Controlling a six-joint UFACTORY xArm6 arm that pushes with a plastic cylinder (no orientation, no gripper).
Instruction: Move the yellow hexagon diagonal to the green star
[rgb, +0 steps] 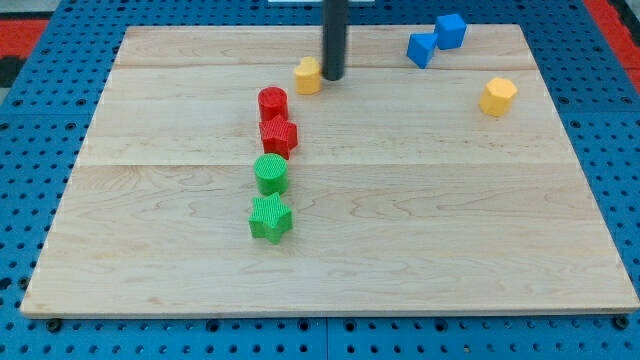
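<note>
The yellow hexagon (498, 96) lies at the view's right, near the board's top. The green star (270, 218) lies left of centre, low on the board. My tip (332, 76) is at the top centre, touching the right side of a second yellow block (308, 75) shaped like a heart. The tip is far to the left of the yellow hexagon and well above the green star.
A red cylinder (272, 102), a red block (279, 136) and a green cylinder (270, 173) form a column above the green star. Two blue blocks (421, 48) (450, 30) sit at the top right. The wooden board (450, 250) rests on a blue pegboard.
</note>
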